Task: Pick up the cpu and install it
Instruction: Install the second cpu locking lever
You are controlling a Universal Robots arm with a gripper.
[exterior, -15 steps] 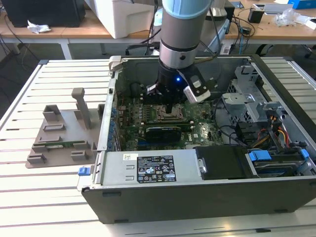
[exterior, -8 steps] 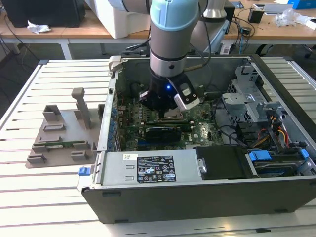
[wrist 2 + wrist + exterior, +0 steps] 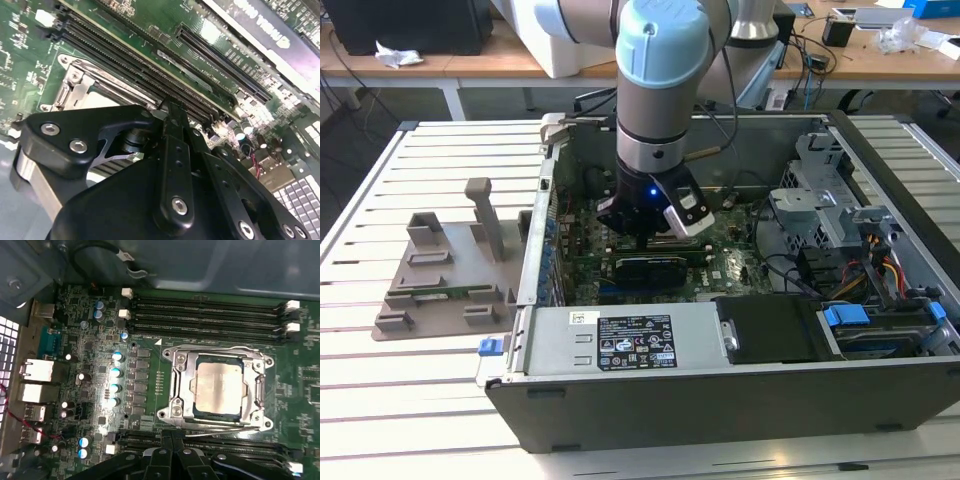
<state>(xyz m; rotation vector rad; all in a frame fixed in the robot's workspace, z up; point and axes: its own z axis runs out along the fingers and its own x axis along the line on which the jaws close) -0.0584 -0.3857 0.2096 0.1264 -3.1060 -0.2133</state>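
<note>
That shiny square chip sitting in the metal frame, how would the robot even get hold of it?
Probably from straight above. The cpu lies flat inside the socket frame, its sides walled in, so only the smooth metal top is free. The end effector hangs above the motherboard.

In the second wrist view the hand [image 3: 170, 150] covered most of the socket frame [image 3: 75, 87]. In the first wrist view, the frame's rim overlapped the chip [image 3: 220, 388] edges.
</note>
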